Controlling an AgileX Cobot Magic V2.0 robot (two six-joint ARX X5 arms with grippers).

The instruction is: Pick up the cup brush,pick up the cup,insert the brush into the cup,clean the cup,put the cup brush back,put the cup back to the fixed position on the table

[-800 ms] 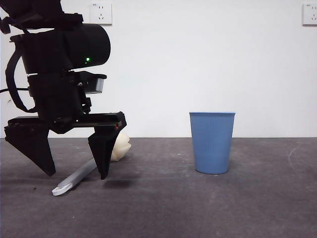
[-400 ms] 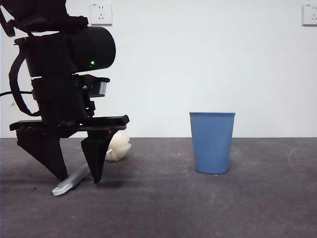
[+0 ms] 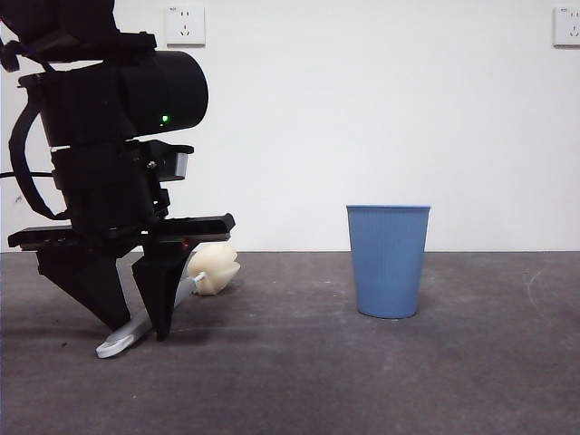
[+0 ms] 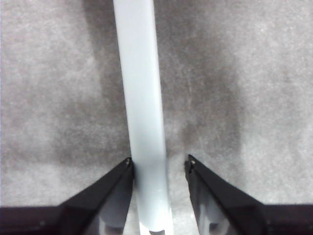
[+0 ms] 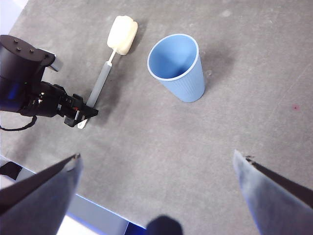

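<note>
The cup brush (image 3: 216, 267) lies flat on the table (image 3: 362, 381) at the left, cream sponge head towards the wall, white tip nearest me. My left gripper (image 3: 139, 332) is down at the table, its jaws straddling the grey handle (image 4: 142, 98). It is open: one jaw touches the handle and a narrow gap remains at the other. The blue ribbed cup (image 3: 388, 263) stands upright right of centre, apart from the brush. High above the table, my right gripper (image 5: 156, 155) hangs wide open and empty, looking down on the cup (image 5: 178, 66) and brush (image 5: 100, 85).
Two wall sockets (image 3: 185, 24) (image 3: 566, 25) sit on the white wall behind the table. The table's near edge (image 5: 98, 215) shows below the right gripper. Bare dark table lies between brush and cup.
The left gripper's jaws have drawn much closer together around the brush handle and the arm has shifted slightly left. Brush and cup have stayed in place.
</note>
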